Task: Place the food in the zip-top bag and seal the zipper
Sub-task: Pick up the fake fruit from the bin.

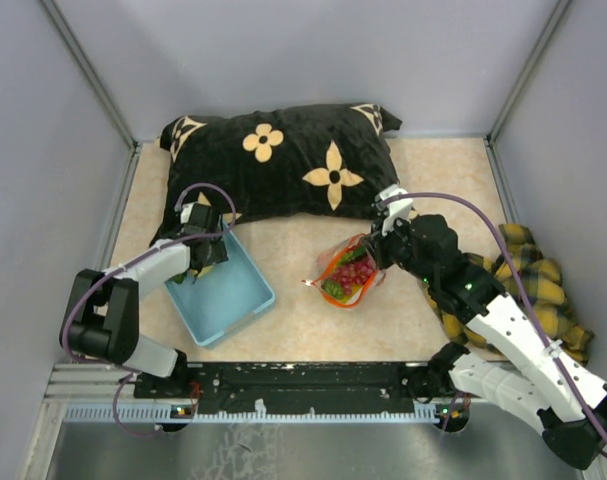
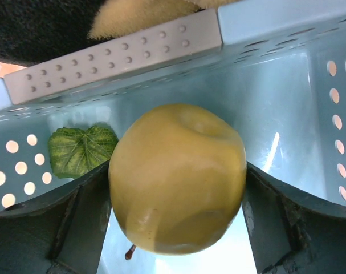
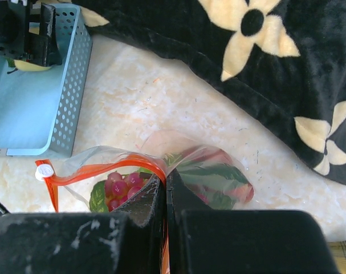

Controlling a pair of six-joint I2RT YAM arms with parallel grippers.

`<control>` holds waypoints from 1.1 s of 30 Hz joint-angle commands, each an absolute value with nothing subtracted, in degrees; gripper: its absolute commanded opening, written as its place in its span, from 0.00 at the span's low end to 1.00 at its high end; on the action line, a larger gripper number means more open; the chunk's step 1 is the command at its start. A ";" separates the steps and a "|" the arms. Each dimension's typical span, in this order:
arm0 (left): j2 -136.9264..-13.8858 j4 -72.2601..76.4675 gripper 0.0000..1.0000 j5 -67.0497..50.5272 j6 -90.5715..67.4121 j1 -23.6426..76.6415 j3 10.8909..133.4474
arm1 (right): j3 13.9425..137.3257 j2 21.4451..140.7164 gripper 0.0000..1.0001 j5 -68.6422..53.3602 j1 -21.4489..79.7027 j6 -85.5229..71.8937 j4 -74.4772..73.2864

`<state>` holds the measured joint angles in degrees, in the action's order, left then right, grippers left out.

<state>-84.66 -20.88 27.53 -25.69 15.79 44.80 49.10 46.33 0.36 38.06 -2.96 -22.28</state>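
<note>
While the right gripper (image 3: 164, 191) is clenched on the rim of the zip-top bag (image 3: 218, 174), held upright and part-filled with small fruits (image 3: 120, 188), its zipper (image 3: 113, 165) gapes unsealed. Beyond, the left gripper (image 2: 175, 188) straddles a yellow fruit (image 2: 181, 165) in the blue basket (image 2: 287, 103), grasp uncertain; bagging it and sealing remain.

The left arm (image 1: 148, 265) and right arm (image 1: 528, 340) have white moulded link shells between rounded black joint housings. Each carries a purple cable (image 1: 198, 190) looping free of the casing, and a small green light (image 1: 470, 287) shows on a black segment of the right arm. The left gripper (image 1: 208, 250) and right gripper (image 1: 371, 255) are black: seen close, the left fingers (image 2: 76, 228) are matt dark grey, the right fingers (image 3: 76, 240) black with white scuff marks.
</note>
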 commanded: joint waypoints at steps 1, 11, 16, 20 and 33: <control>-83.41 -19.75 0.86 24.95 -26.27 15.38 44.22 | 49.77 44.98 0.00 0.88 37.90 -2.55 -16.68; -75.45 -21.57 0.55 17.99 -26.95 15.46 42.74 | 50.17 45.33 0.00 0.45 37.88 -2.72 -16.61; -71.63 -22.65 0.51 12.95 -25.91 16.18 42.90 | 50.32 45.70 0.00 0.52 37.88 -2.74 -16.74; -66.58 -21.64 0.50 7.84 -24.69 17.75 42.88 | 50.53 45.75 0.00 0.53 37.89 -3.20 -16.70; -54.24 -10.43 0.49 -4.87 -23.38 33.44 41.07 | 53.00 48.55 0.00 -1.41 37.90 -5.21 -16.04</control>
<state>-57.76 -16.45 0.21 -24.36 29.91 41.39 49.17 47.81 -0.49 38.06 -4.19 -21.80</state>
